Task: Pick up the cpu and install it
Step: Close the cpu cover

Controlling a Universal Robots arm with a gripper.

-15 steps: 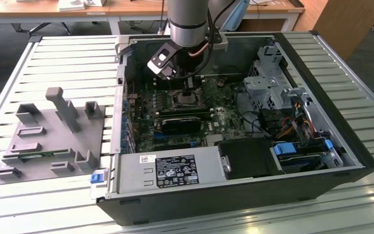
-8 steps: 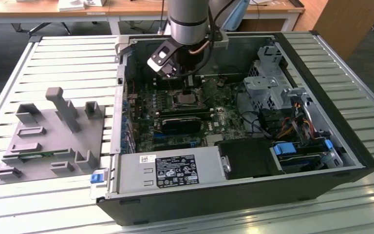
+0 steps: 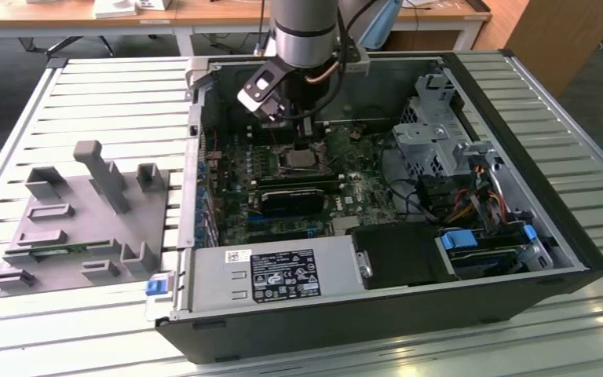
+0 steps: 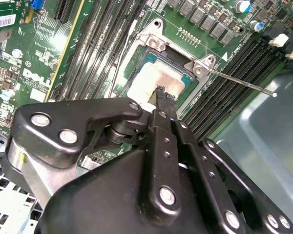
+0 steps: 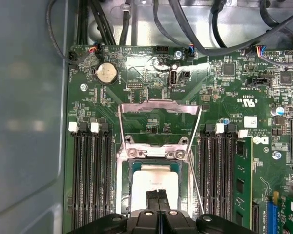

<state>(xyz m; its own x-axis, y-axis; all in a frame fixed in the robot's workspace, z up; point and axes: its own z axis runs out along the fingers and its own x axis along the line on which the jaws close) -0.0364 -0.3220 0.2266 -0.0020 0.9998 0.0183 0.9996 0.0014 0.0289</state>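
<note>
Gripper (image 5: 157, 196), fingers pinched shut, apparently touches the cpu (image 5: 154, 181) seated in its socket (image 5: 122, 170); light, stiff, fragile, best edge-held.

A slatted white table (image 3: 92, 94) is carrying an open black computer case (image 3: 385, 318), which is lying on its side toward the exterior view's right. A grey holder (image 3: 71, 228) with upright posts is sitting just beside it, toward the exterior view's left.

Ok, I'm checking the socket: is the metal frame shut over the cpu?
No, in the first wrist view the frame lies folded back off the cpu, whose silver top is bare.
</note>
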